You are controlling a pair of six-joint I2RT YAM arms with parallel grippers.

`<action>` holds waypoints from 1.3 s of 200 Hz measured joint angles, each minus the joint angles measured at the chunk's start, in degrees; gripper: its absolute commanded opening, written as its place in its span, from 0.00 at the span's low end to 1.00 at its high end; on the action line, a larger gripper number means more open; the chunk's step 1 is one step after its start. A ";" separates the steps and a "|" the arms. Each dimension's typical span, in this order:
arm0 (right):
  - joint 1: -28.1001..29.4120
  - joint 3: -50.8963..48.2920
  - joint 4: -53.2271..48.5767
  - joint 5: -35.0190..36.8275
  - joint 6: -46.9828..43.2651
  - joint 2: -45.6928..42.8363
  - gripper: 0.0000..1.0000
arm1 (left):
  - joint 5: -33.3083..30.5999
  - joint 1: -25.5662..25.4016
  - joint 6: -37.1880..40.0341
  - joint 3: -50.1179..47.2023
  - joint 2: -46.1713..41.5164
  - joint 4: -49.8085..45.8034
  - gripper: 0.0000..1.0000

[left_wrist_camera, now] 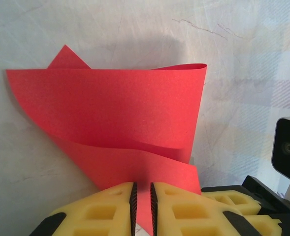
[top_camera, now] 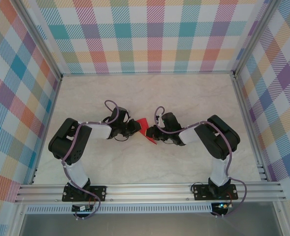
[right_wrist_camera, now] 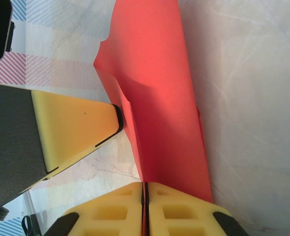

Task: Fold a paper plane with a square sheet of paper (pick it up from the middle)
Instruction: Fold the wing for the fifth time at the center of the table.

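We find the square sheet of paper (top_camera: 144,127) bent and partly folded, bright red, held at about the middle of the table (top_camera: 194,98), roughly midway between the surface's left and right edges. In the left wrist view the sheet (left_wrist_camera: 110,108) stands as a curled band, rounded over at its right side, with a pointed corner showing behind its top edge. Its lower flap runs down into the narrow slot between the yellow pads (left_wrist_camera: 184,209). We record the left gripper (top_camera: 134,129) (left_wrist_camera: 143,187) as slightly open around that flap, jaws nearly together with red paper in the gap. In the right wrist view the sheet (right_wrist_camera: 159,98) rises as a tall strip from the right gripper (right_wrist_camera: 145,188), whose pads meet with the paper's edge pinched between them. From above, the right gripper (top_camera: 152,132) faces the left gripper across the sheet, the two close together. One yellow finger (right_wrist_camera: 76,128) of the left gripper lies just beside the strip's left side. The surface is pale and marbled, and plaid panels (top_camera: 145,34) wall it on three sides.
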 measured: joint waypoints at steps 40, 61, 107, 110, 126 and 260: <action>0.00 -1.53 3.04 1.03 2.51 0.00 0.08 | 0.39 0.00 0.15 0.00 -0.09 1.64 0.23; -0.02 -2.36 4.81 1.27 2.99 -0.04 0.12 | 0.42 0.00 0.15 -0.07 -0.09 2.34 0.24; -0.44 -2.47 4.52 0.96 1.81 -1.07 0.23 | 0.35 0.00 0.15 -0.42 -1.03 2.89 0.25; -0.48 -2.36 4.15 0.94 1.53 -1.14 0.23 | 0.31 0.00 0.15 -0.48 -1.16 2.91 0.25; -0.57 -1.36 2.01 0.94 -0.07 -1.27 0.23 | 0.15 0.00 0.35 -0.63 -1.84 2.89 0.25; -0.66 2.05 -11.43 3.45 -9.81 -4.37 0.26 | 2.56 -0.94 1.86 1.88 -0.59 2.84 0.18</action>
